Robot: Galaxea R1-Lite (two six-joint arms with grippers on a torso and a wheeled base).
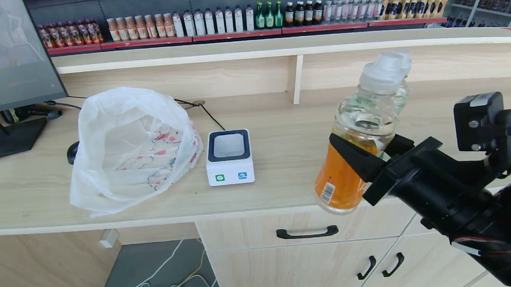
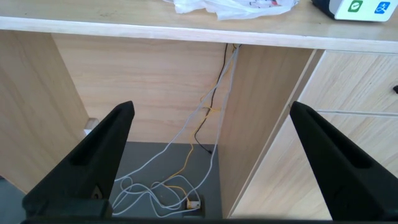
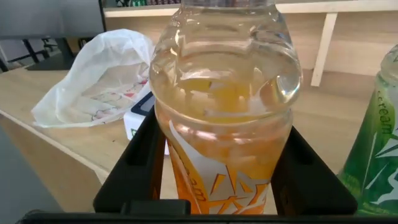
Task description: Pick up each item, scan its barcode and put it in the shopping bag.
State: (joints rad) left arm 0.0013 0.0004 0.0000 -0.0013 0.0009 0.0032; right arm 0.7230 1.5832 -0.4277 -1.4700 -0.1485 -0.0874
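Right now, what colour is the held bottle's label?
Orange; the bottle shows best in the head view.

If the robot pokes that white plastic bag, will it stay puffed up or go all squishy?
Probably squishy: the shopping bag is thin, crinkled plastic, slumped on the counter. It would likely slide or crumple rather than tip. The patterned pack showing through it may weigh it down a little.

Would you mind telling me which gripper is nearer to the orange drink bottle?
Right. The right gripper is clamped around the bottle; the left gripper is open in front of the counter.
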